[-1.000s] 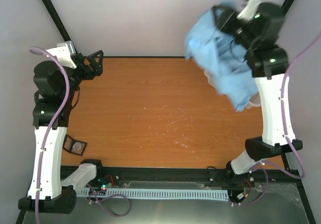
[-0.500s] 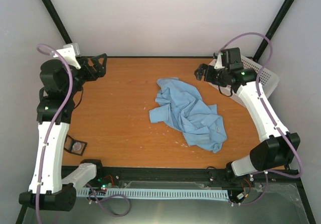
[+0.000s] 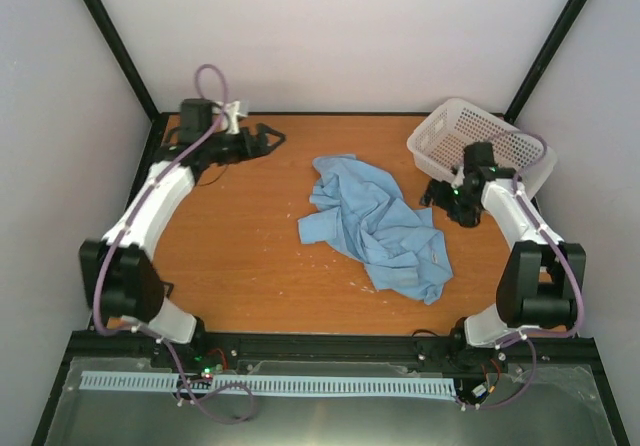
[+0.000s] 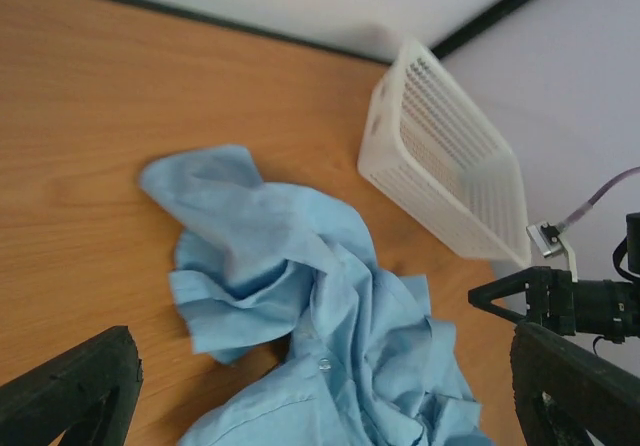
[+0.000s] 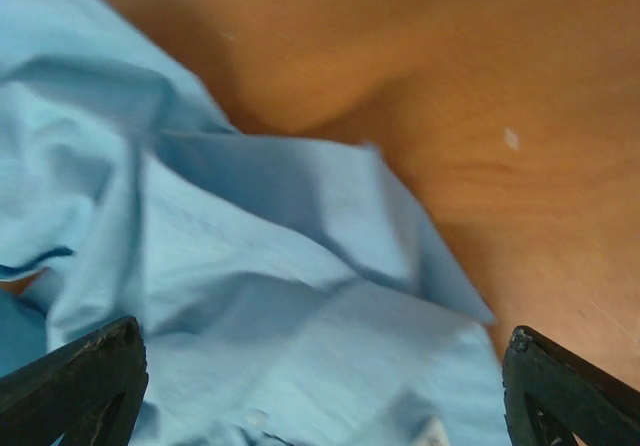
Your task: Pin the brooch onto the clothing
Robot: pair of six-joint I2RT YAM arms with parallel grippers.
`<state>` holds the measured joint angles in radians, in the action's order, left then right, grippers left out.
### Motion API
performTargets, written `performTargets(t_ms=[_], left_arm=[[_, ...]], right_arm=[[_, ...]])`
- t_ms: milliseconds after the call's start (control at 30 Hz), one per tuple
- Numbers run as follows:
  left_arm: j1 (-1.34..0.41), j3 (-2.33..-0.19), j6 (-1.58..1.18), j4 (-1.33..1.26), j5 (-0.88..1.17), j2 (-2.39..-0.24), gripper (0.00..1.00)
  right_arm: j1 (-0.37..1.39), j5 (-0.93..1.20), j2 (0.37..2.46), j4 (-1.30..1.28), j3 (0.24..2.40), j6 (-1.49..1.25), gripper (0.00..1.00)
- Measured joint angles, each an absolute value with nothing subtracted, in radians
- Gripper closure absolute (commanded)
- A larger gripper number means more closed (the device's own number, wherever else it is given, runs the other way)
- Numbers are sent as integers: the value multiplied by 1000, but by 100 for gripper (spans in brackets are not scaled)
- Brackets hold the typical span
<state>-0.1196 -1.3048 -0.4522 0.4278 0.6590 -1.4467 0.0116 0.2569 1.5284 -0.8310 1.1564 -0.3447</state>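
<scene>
The light blue shirt (image 3: 378, 228) lies crumpled in the middle of the table. My left gripper (image 3: 268, 138) is open and empty at the back left, above the table and pointing toward the shirt (image 4: 330, 316). My right gripper (image 3: 438, 192) is open, low over the shirt's right edge; the cloth (image 5: 250, 296) fills the space between its fingers, but they do not hold it. The brooch is not visible in any view.
A white perforated basket (image 3: 480, 138) stands tilted at the back right, just behind my right gripper; it also shows in the left wrist view (image 4: 440, 166). Black frame posts rise at both back corners.
The shirt was held aloft at the right, then dropped onto the table. My left arm swung to the right and down. My right gripper came down to the shirt's right edge.
</scene>
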Motion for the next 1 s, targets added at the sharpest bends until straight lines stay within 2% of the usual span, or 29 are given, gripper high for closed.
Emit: performTargets(t_ms=[233,367,467,567,700,833,1000], left_arm=[[-308,-1684,-397,508,648,-1900,0],[-355,-1863,-371,567,641,-2097,0],[-373,-1921,-371,606,645,-2205,1],[-378,-1922,-372,651,661,-2268,14],[-378,-1915,-390,673,710,-2307,43],[-378,-1912,-432,649,778,-2303,97],[-369,-1868,-461,628,785,-2231,99]], right_arm=[[-234,369,1435,-799,927,-340,8],[-270,442,1432,-762,831,-347,10],[-268,483,1432,-731,780,-356,12],[-268,501,1432,-714,729,-362,16],[-268,509,1432,-710,714,-360,20],[-268,509,1435,-705,715,-360,20],[-268,508,1429,-721,730,-354,17]])
